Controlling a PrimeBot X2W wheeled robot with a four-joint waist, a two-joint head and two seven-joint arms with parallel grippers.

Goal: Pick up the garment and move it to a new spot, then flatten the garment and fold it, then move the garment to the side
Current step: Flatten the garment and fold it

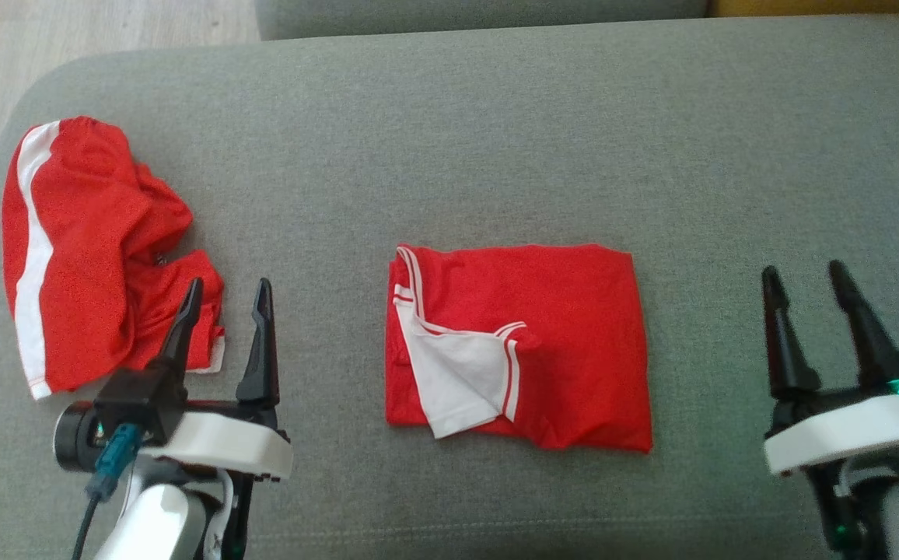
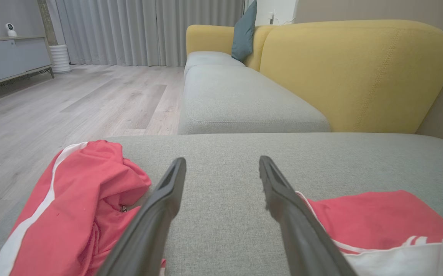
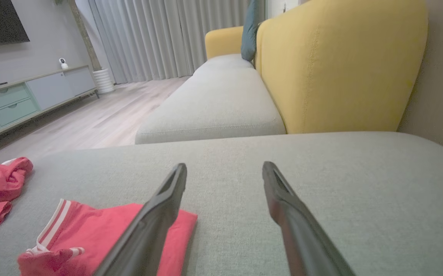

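Two red garments lay on the sofa [image 1: 496, 140]: the folded shirt [image 1: 558, 342] sat between left gripper [image 1: 229, 285] and right gripper [image 1: 803, 270], long axis running from one to the other, collar end toward the left. The crumpled garment [image 1: 92, 233] lay by the left gripper's outer finger. Both grippers gaped wide, holding nothing.

The folded red garment [image 1: 566, 342] lies flat, centred; the crumpled red garment [image 1: 92, 233] lies left.
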